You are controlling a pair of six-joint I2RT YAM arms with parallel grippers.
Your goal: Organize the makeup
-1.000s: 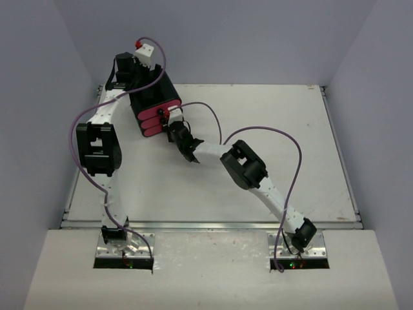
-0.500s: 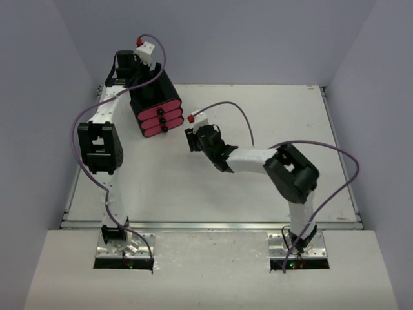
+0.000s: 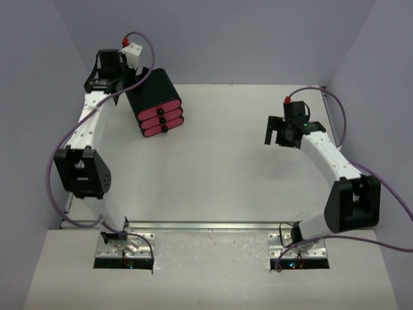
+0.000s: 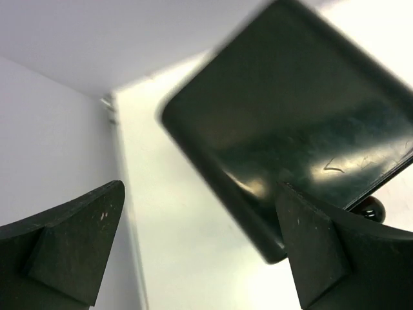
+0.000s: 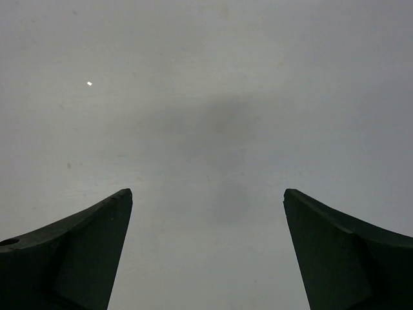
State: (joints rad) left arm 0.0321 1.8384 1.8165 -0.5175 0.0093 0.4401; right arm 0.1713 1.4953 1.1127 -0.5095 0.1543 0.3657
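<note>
No makeup shows in any view; it is hidden or out of view. The black chest [image 3: 153, 97] with pink drawer fronts stands at the table's far left, its drawers pushed in. My left gripper [image 3: 106, 82] hovers just left of and behind the chest, open and holding nothing. In the left wrist view the chest's black top [image 4: 290, 129] fills the upper right, partly behind the right finger [image 4: 322, 258] of the left gripper [image 4: 200, 187]. My right gripper [image 3: 279, 137] hangs open over bare table at the right, far from the chest. The right wrist view shows the right gripper [image 5: 206, 194] above plain table only.
The white table [image 3: 219, 168] is bordered by grey walls at the back and both sides. Its far left corner [image 4: 110, 103] shows in the left wrist view. A round dark drawer knob [image 4: 371, 206] peeks from under the chest's edge.
My right arm has swung from the chest's drawer fronts to the right side of the table, and its gripper has opened. The left arm has drawn back to the left of the chest.
</note>
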